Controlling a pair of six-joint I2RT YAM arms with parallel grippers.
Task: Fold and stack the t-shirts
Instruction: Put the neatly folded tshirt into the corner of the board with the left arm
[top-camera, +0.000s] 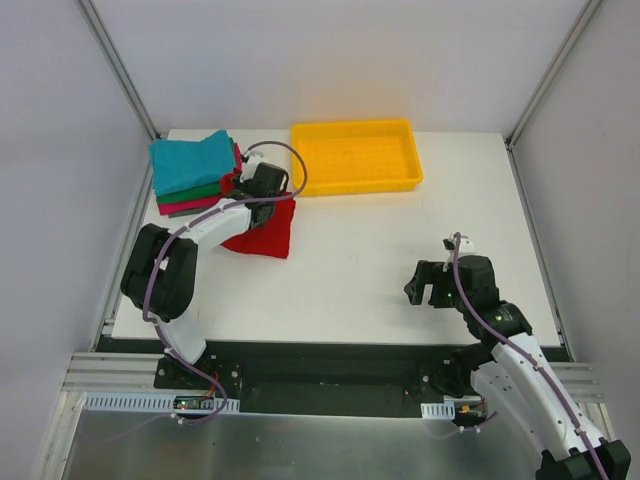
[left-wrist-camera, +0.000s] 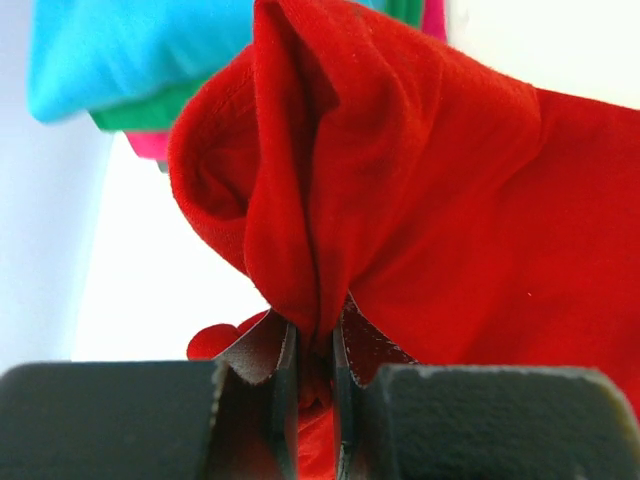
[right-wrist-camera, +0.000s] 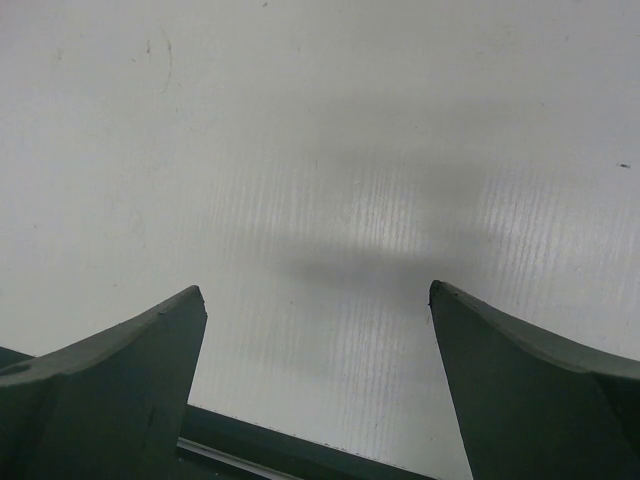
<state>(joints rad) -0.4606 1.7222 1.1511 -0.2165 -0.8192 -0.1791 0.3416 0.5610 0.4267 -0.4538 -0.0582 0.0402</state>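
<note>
My left gripper (left-wrist-camera: 315, 345) is clenched on a bunched ridge of the red t-shirt (top-camera: 268, 235), which lies partly gathered at the upper left of the top view, just beside the stack of teal t-shirt (top-camera: 192, 160), green t-shirt (top-camera: 195, 191) and pink-red t-shirt (top-camera: 183, 208). My right gripper (right-wrist-camera: 316, 290) hangs spread and holds nothing over bare table (top-camera: 380, 260) at the lower right, well apart. I judge this is the carry onto the stack: I'd lift until the drooping cloth clears the teal edge, lower squarely, and let go only once it rests, without dragging the top layer or brushing the yellow tray (top-camera: 352, 127).
</note>
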